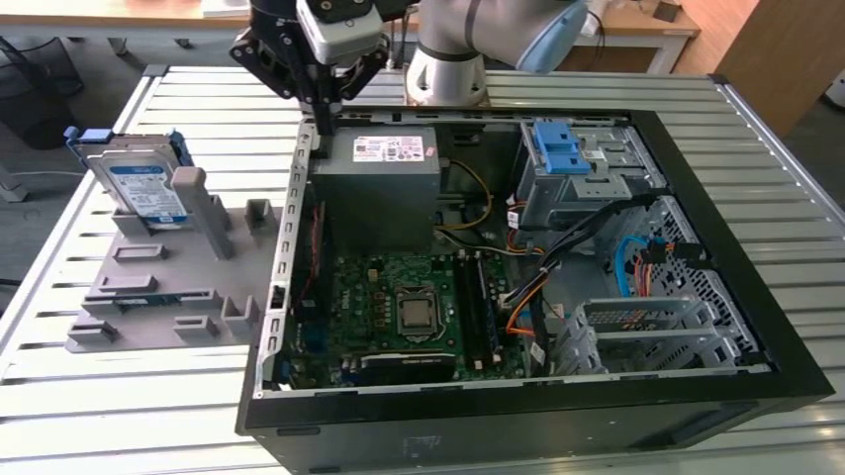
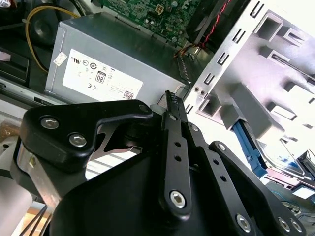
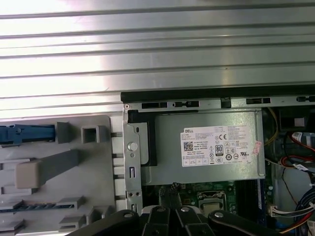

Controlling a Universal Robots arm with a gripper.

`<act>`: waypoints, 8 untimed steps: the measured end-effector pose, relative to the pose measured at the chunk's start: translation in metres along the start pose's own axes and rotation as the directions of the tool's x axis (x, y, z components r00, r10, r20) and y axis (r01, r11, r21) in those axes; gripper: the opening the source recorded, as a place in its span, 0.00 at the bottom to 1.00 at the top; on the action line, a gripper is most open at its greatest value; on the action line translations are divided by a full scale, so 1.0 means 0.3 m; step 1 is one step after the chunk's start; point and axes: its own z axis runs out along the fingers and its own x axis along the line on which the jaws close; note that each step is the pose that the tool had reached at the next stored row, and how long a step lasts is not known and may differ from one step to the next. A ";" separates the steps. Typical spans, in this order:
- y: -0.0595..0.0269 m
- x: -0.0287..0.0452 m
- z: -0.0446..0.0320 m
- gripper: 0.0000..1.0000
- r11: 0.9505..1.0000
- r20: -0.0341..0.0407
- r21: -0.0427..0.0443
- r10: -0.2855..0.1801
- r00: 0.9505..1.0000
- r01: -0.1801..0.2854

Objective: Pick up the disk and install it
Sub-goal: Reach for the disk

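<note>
The disk (image 1: 142, 186), silver with a blue-and-white label and a blue bracket, stands on edge in the grey holder (image 1: 158, 287) at the exterior view's left. Its blue bracket edge (image 3: 27, 133) shows in the first wrist view, and the disk (image 2: 291, 162) sits at the frame's edge in the second wrist view. My gripper (image 1: 321, 125) hangs over the open computer case's wall, between the holder and the power-supply box. Its black fingers (image 2: 170, 101) are shut together with nothing between them, and their tips (image 3: 170, 190) point down at the case wall.
The open computer case (image 1: 739, 247) lies on a slatted metal table (image 1: 79, 396). Inside are the grey power-supply box (image 1: 383, 188), a motherboard (image 1: 396, 307), cables, and a drive cage with a light-blue latch (image 1: 561, 148). The holder has upright grey posts (image 1: 192, 198).
</note>
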 end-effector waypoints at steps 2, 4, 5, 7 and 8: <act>0.000 0.005 0.000 0.11 1.000 0.000 0.000 0.000 1.000 0.000; 0.000 0.009 0.000 0.11 1.000 0.000 0.000 0.000 1.000 0.000; 0.000 0.012 0.001 0.11 1.000 0.000 0.000 0.000 1.000 0.000; 0.000 0.016 0.001 0.11 1.000 0.000 0.000 0.000 1.000 0.000; 0.000 0.018 0.001 0.11 1.000 0.000 0.000 0.000 1.000 0.000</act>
